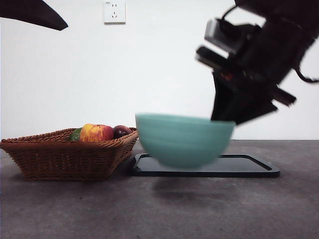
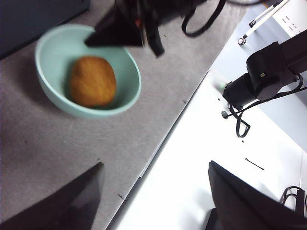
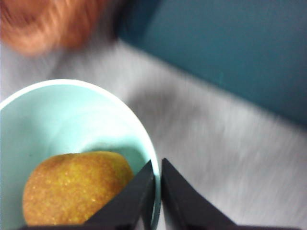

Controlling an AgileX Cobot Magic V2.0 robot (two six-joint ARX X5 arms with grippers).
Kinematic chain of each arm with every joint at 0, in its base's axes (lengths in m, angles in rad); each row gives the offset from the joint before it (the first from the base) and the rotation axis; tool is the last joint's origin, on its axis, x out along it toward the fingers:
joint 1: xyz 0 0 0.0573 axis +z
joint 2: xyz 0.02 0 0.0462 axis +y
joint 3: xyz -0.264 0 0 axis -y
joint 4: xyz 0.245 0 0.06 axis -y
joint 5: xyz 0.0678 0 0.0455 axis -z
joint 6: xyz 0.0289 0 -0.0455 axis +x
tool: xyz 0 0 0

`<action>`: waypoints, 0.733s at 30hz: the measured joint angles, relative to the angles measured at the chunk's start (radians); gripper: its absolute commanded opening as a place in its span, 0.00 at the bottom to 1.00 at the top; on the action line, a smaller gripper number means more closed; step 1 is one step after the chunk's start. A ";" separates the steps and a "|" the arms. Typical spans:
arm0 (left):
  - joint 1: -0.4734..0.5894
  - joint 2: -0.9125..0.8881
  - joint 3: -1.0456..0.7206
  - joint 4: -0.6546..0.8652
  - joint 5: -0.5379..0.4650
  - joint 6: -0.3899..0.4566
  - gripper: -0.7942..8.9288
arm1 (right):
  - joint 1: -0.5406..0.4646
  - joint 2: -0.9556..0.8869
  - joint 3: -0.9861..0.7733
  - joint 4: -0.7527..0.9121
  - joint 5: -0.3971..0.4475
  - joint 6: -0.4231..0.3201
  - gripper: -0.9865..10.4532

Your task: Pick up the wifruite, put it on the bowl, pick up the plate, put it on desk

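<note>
The table [image 1: 159,209] is a broad dark grey surface with a faint mottled look, and behind it stands a plain white wall with a socket plate [image 1: 114,11] high up. In the left wrist view the grey surface ends at an edge, and beyond it lies a pale white area where cables and dark arm hardware show.

On one side of the table sits a brown wicker basket [image 1: 65,157] holding a red-yellow apple [image 1: 96,133], a dark plum [image 1: 121,131] and something green [image 1: 76,134] just beside the apple. Next to the basket lies a flat dark tray [image 1: 249,168].

The seafoam bowl [image 1: 183,139] hangs above the table, clear of the surface, its shadow on the grey below; it is blurred in the front view. Inside it lies the wifruite [image 2: 92,80], orange-brown and rounded, resting on the bowl's bottom.

The right gripper [image 3: 157,165] comes in from above at the bowl's right side; its jaws are pressed close on the bowl's rim, one inside the wall and one outside, and they carry it.

The left gripper [image 2: 156,187] waits well apart from the bowl, over the table's edge, its jaws spread wide with nothing between them.
</note>
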 measured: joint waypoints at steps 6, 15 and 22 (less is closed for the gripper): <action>0.000 0.000 0.000 0.000 0.000 0.000 0.43 | -0.074 0.001 0.084 -0.002 0.026 -0.025 0.09; 0.000 0.000 0.000 0.000 0.000 0.000 0.43 | -0.196 0.097 0.210 -0.006 0.027 -0.058 0.09; 0.000 0.000 0.000 0.000 0.000 0.000 0.43 | -0.232 0.232 0.300 -0.005 0.026 -0.086 0.09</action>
